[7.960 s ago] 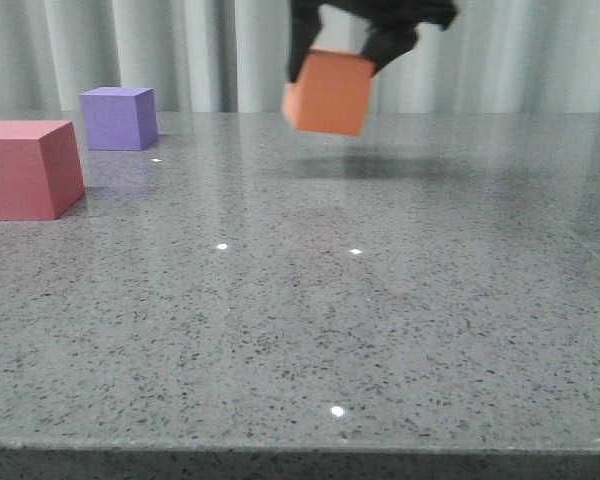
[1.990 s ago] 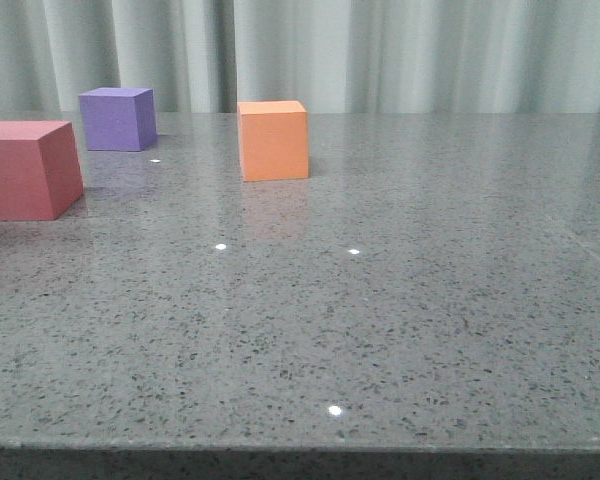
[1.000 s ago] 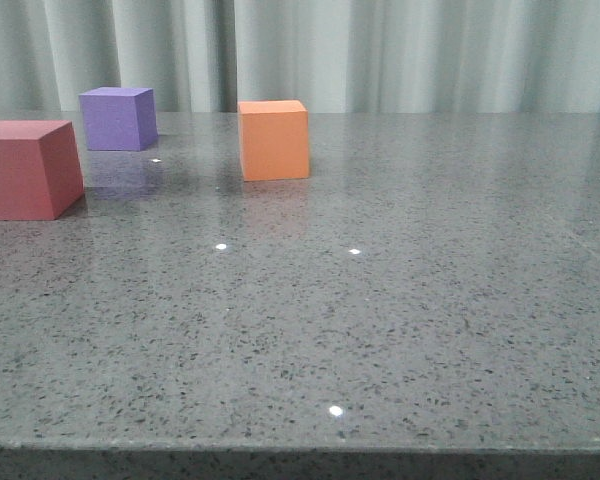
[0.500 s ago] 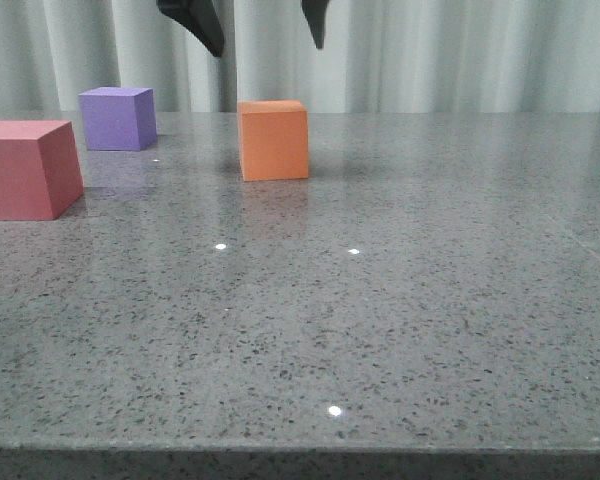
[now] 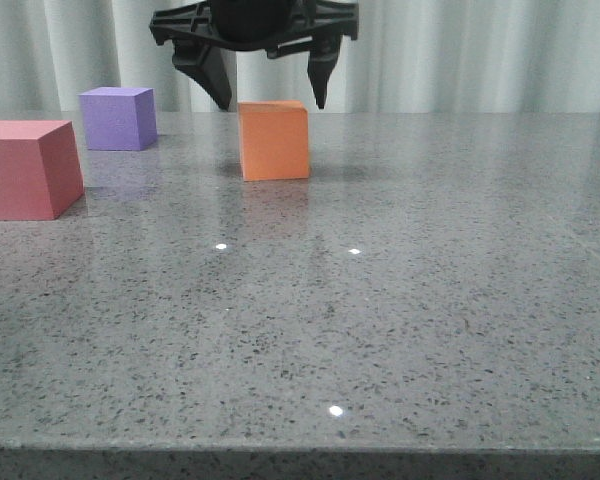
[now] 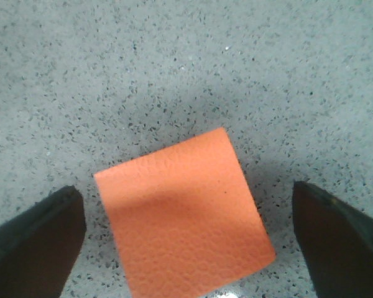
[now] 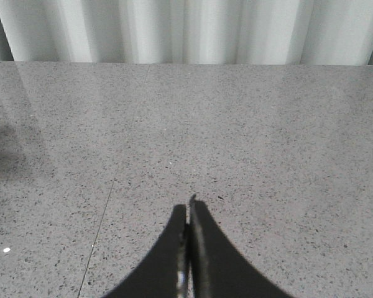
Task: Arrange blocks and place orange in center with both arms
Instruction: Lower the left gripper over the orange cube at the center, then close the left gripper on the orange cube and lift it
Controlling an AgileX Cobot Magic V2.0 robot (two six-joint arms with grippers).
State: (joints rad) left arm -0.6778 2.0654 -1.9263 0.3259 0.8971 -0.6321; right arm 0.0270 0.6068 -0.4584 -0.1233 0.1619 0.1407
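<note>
- Front view: left gripper (image 5: 270, 100) hung spread wide above the orange cube (image 5: 274, 140), one fingertip on each side of its top edge, gripping nothing; contact could not be told from here.
- Left wrist view alone looked straight down: orange cube (image 6: 183, 214) lay between the two dark fingers (image 6: 34, 242), bare table showing on both sides, so the fingers stood clear of it.
- Right wrist view alone showed the right gripper (image 7: 188, 248), fingers pressed together on nothing, over bare table, well away from the cubes.
- Orange cube sat on the table (image 5: 400, 300) towards the far edge, left of the middle; purple cube (image 5: 118, 118) further left and back; red cube (image 5: 28, 168) nearest, at the left margin.
- Table was grey speckled stone, glossy, with small light glints; pale pleated curtain (image 5: 480, 55) behind.
- Half a second before, only the fingertips had shown at the top; since then the gripper had dropped lower. The cubes had not moved.
</note>
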